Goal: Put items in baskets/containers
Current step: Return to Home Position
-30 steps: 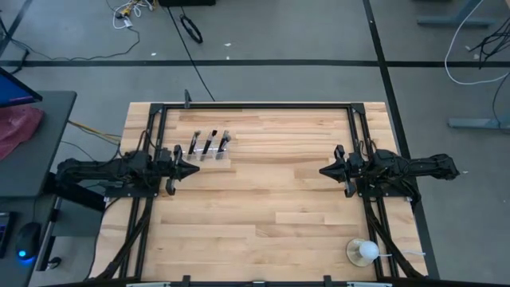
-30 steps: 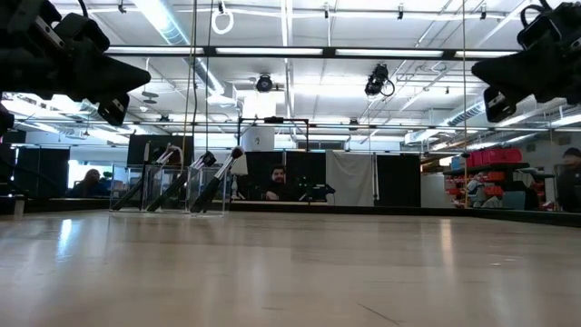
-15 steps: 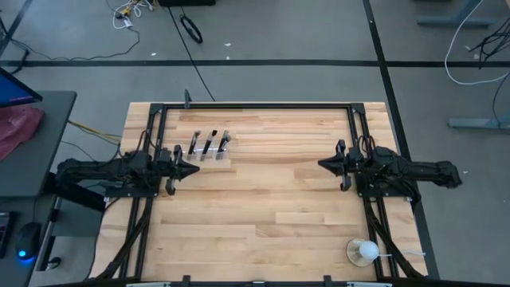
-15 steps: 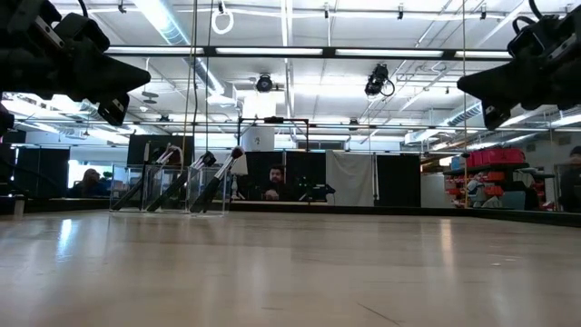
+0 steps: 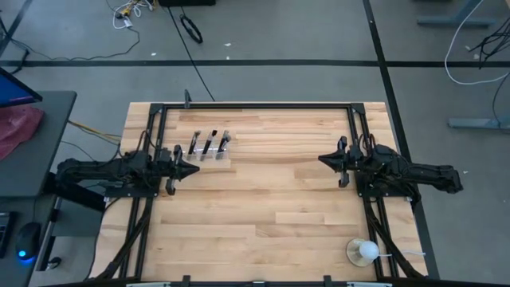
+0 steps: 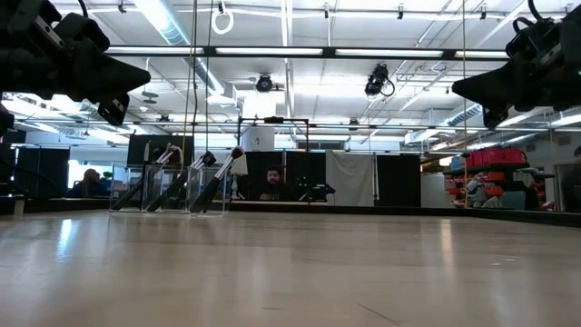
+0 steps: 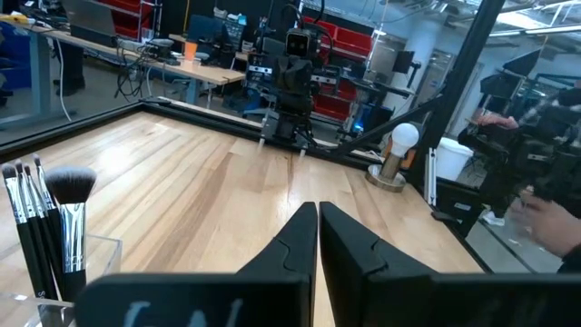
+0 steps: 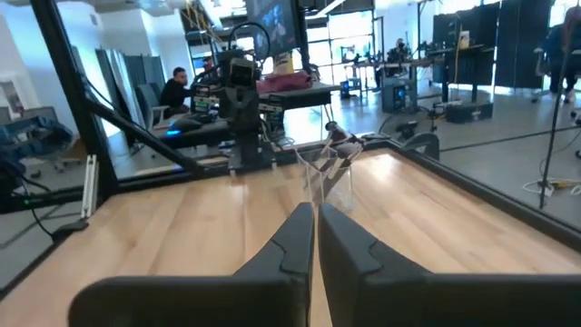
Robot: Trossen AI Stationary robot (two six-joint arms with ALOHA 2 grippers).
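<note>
brushes [image 5: 209, 143] stand in the clear holder [image 5: 213, 158] beside left pincer [image 5: 196, 169].

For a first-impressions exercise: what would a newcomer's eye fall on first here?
The two dark arms facing each other across the wooden table, left gripper and right gripper with jaws shut. Next, makeup brushes standing in a clear holder beside the left gripper, and a white light bulb on a round base at a table corner on the right arm's side.

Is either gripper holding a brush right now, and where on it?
Nothing is held. The left gripper and right gripper are both shut and empty; the brushes stand in the clear holder.
</note>
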